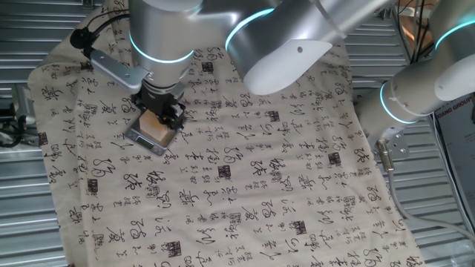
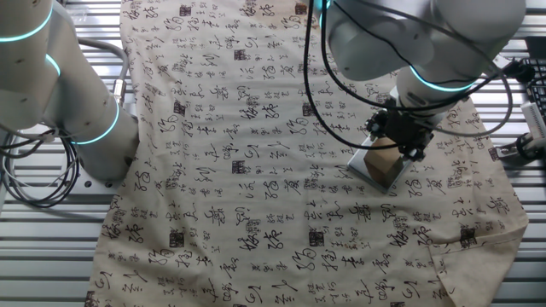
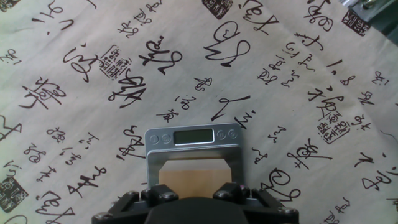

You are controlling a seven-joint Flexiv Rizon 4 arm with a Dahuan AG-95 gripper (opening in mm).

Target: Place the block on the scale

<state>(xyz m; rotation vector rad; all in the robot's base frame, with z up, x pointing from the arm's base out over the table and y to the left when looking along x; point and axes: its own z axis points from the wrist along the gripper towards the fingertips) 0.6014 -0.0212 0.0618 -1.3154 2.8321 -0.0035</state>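
The scale (image 1: 143, 139) lies on the patterned cloth at the left of one fixed view, and at the right in the other fixed view (image 2: 365, 170). The tan wooden block (image 1: 156, 126) rests on its silver platform. My gripper (image 1: 163, 117) comes down from above with its fingers on both sides of the block and appears shut on it. In the hand view the block (image 3: 193, 177) sits below the silver display strip of the scale (image 3: 193, 137), between my fingertips (image 3: 194, 198). The block (image 2: 381, 162) also shows under the gripper (image 2: 397, 145) in the other fixed view.
A cloth printed with black calligraphy (image 1: 260, 163) covers the table. A second robot arm (image 1: 427, 89) stands at the right edge, with cables beside it. Ribbed metal table surface (image 1: 22, 208) shows beyond the cloth's edges.
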